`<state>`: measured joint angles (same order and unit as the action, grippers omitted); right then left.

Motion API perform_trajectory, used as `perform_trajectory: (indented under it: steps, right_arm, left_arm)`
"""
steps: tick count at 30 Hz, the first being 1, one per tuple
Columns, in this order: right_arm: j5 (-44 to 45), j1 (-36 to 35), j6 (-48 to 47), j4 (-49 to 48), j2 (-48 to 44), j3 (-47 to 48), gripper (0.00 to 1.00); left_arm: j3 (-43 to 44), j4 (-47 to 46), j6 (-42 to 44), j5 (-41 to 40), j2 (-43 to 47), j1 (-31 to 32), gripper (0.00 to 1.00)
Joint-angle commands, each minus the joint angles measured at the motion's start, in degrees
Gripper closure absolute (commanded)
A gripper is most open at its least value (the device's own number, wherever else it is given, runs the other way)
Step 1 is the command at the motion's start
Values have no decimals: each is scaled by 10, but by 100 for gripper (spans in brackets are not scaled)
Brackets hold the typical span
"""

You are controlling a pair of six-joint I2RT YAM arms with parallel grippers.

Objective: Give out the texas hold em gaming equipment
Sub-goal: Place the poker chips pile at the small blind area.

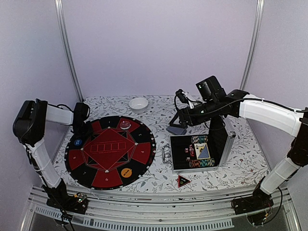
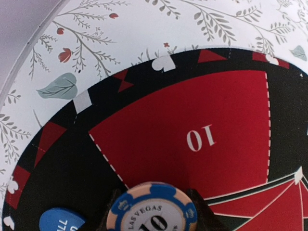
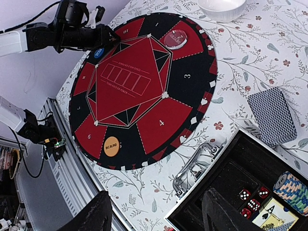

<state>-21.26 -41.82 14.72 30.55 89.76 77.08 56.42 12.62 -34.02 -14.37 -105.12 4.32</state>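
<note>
We are seeing the left claw [image 1: 82,131] gripping a striped poker chip [image 2: 153,208] between its fingers [image 2: 114,204]; the chip is showing a blue and cream rim, the words LAS VEGAS and a 10, and its face is turning toward the wrist camera. Beneath this claw the round mat [image 2: 183,110] is showing its red segment marked 10; just beside the claw, on the mat's black ring, a blue button disc [image 2: 60,220] is lying flat. Farther from it, a clear reddish disc [image 3: 175,38] is sitting on a far red segment, and an orange button disc [image 3: 111,146] reading BIG BLIND is lying near the mat's front edge.

The right claw [image 3: 159,211] is hanging wide, with nothing between its fingers. Ahead of it a deck of grey-blue patterned-back playing cards [image 3: 272,115] is lying on the flowered tablecloth [image 1: 154,183], just beside the open case [image 3: 228,175]. The case is sitting close under this claw, with its lid [image 1: 219,137] standing upright; it is holding stacks of striped chips [image 3: 291,190], red dice [image 3: 252,198] and an ace card [image 3: 275,219]. A red triangular marker [image 1: 183,181] is lying on the cloth in front of the case, well apart from both claws; a white bowl [image 1: 138,108] is standing beyond the mat, far from the left claw.
</note>
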Motion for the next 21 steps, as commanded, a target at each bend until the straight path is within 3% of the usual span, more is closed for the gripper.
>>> perform_trajectory:
  steps: [1, 21]
  right_arm:
    - [8, 4, -2, 8, -20, 8, 34]
    - [9, 4, -5, 14, -18, 15, 34]
  left_arm:
    - [-8, -4, -2, 33, -23, -6, 68]
    - [-26, -5, -12, 53, -2, -5, 57]
